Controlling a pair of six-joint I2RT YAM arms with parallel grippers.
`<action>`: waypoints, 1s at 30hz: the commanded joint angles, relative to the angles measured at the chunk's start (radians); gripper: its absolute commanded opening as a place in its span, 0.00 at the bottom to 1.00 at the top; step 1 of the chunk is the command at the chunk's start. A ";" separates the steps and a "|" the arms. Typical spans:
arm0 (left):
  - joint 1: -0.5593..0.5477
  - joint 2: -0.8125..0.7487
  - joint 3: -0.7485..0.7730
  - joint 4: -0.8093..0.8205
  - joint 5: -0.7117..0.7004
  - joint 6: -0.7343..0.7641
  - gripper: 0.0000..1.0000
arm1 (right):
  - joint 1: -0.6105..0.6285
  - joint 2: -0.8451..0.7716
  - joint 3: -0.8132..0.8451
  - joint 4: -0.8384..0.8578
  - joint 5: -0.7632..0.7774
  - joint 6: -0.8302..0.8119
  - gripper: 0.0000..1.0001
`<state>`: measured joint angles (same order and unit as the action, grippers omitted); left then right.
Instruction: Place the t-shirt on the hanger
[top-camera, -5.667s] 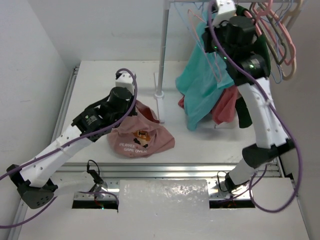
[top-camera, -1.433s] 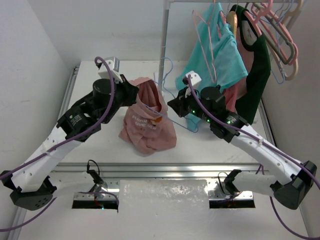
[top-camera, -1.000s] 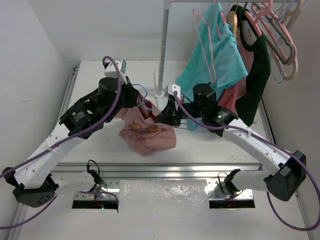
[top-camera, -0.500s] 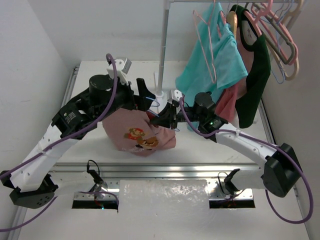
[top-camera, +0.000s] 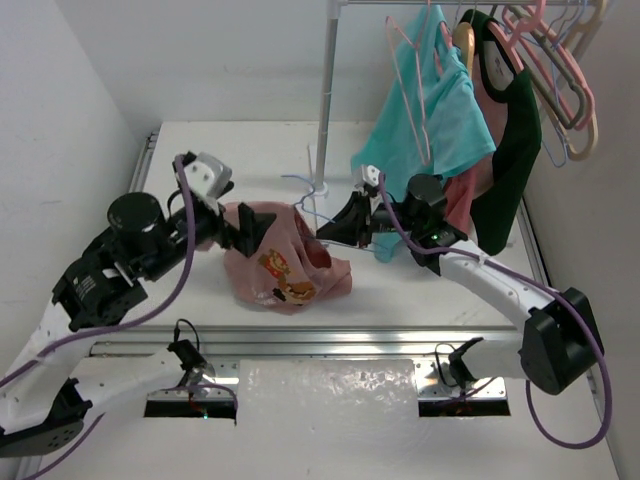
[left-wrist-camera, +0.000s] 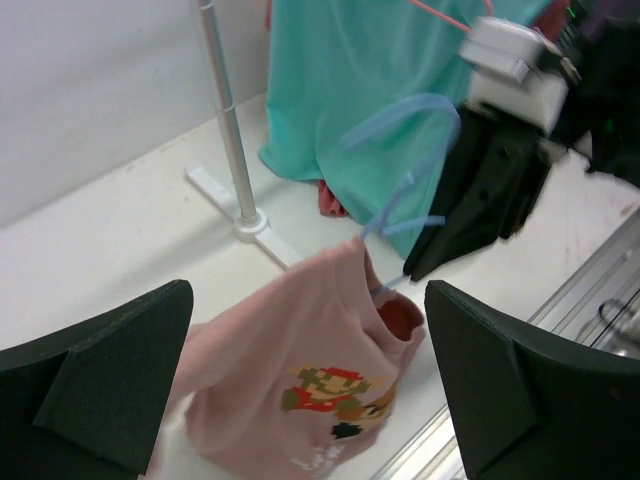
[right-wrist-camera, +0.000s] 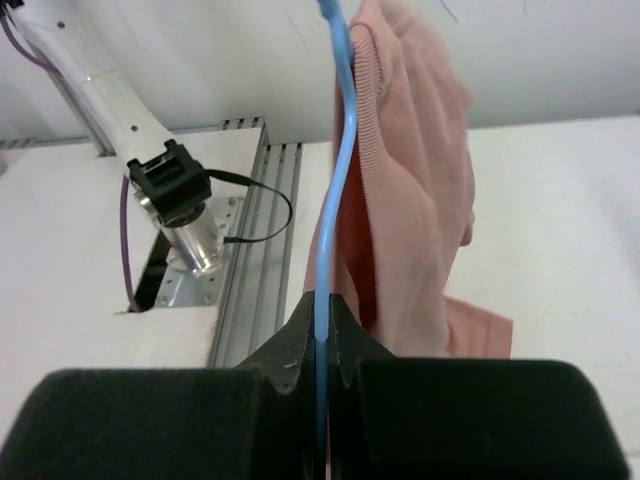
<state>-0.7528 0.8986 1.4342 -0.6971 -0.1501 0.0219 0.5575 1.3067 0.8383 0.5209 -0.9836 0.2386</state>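
Observation:
The dusty pink t-shirt (top-camera: 285, 262) with the cartoon print is bunched on the table, its collar draped over the light blue wire hanger (top-camera: 304, 189). My right gripper (top-camera: 334, 232) is shut on the hanger's wire just right of the shirt. In the right wrist view the wire (right-wrist-camera: 335, 150) runs up from the shut gripper (right-wrist-camera: 320, 305) beside the pink cloth (right-wrist-camera: 410, 180). My left gripper (top-camera: 250, 230) stands open at the shirt's left edge, holding nothing. In the left wrist view the t-shirt (left-wrist-camera: 310, 370) lies between and beyond the wide-spread fingers (left-wrist-camera: 100, 380), with the hanger's hook (left-wrist-camera: 400, 130) above it.
A metal rack pole (top-camera: 323, 100) stands behind the shirt on a flat base (left-wrist-camera: 245, 215). A teal shirt (top-camera: 430, 110), a dark green garment (top-camera: 515, 130) and pink hangers (top-camera: 555, 70) hang at the back right. An aluminium rail (top-camera: 330, 340) borders the table's front.
My left gripper opened, let go of the t-shirt and drew back to the left. The shirt sagged onto the table, still hooked over the hanger in the right gripper.

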 joint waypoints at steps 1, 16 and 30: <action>0.003 -0.040 -0.086 0.142 0.145 0.242 1.00 | -0.045 0.000 0.035 0.054 -0.160 0.063 0.00; 0.003 0.088 -0.035 0.090 0.199 0.369 0.99 | -0.138 -0.011 -0.038 0.422 -0.314 0.405 0.00; 0.013 0.141 -0.051 0.047 0.313 0.326 0.69 | -0.179 0.008 0.021 0.561 -0.434 0.558 0.00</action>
<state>-0.7490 0.9817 1.3445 -0.6662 0.1444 0.3550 0.3756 1.3247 0.8089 0.9565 -1.3750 0.7631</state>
